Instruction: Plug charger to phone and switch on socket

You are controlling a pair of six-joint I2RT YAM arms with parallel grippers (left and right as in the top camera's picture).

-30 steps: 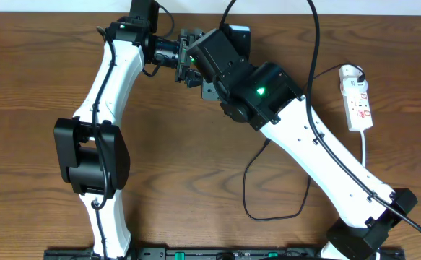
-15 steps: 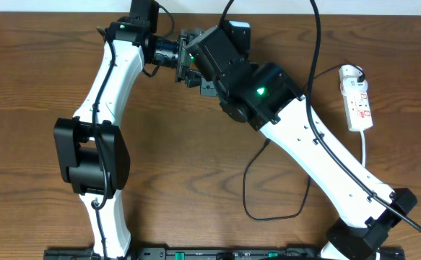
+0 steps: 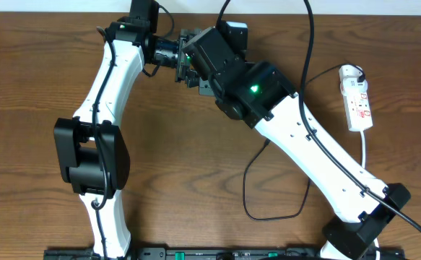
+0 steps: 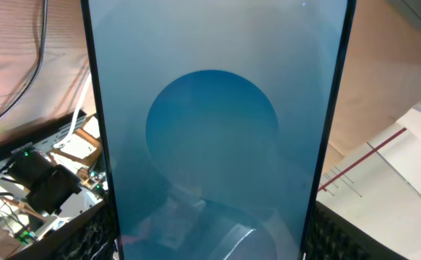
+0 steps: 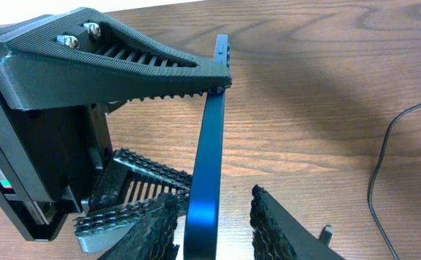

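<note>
1. The right gripper (image 5: 214, 206) has its jaws apart, one on each side of the phone (image 5: 206, 144), which shows edge-on in the right wrist view. One ridged pad (image 5: 152, 224) sits just beside the phone's face; whether it touches cannot be told. The other pad (image 5: 279, 220) stands off, with bare wood showing in the gap. It has no clamp on the phone.
2. The left gripper (image 3: 188, 63) is clamped on the phone. In the left wrist view the light blue screen fills the frame, and dark textured pads (image 4: 98, 235) press at both black-framed long edges. In the right wrist view its upper finger (image 5: 123, 54) meets the phone's top edge at the tip, and its lower ridged finger (image 5: 141, 177) reaches the phone from below.
3. The phone is held on edge, close to upright with a slight lean, over the far middle of the table (image 3: 22, 87). Its screen faces the left wrist camera. From overhead it is mostly hidden under the two wrists.
4. The charger (image 3: 245, 189) shows as a thin black cable in a loose loop on the wood beside the right forearm, well apart from the phone. Its plug tip cannot be made out.
5. The socket (image 3: 359, 101) lies flat near the table's right edge. It is a white strip with red markings, and a thick white cord (image 3: 367, 152) leaves its near end. It is well apart from both grippers.
</note>
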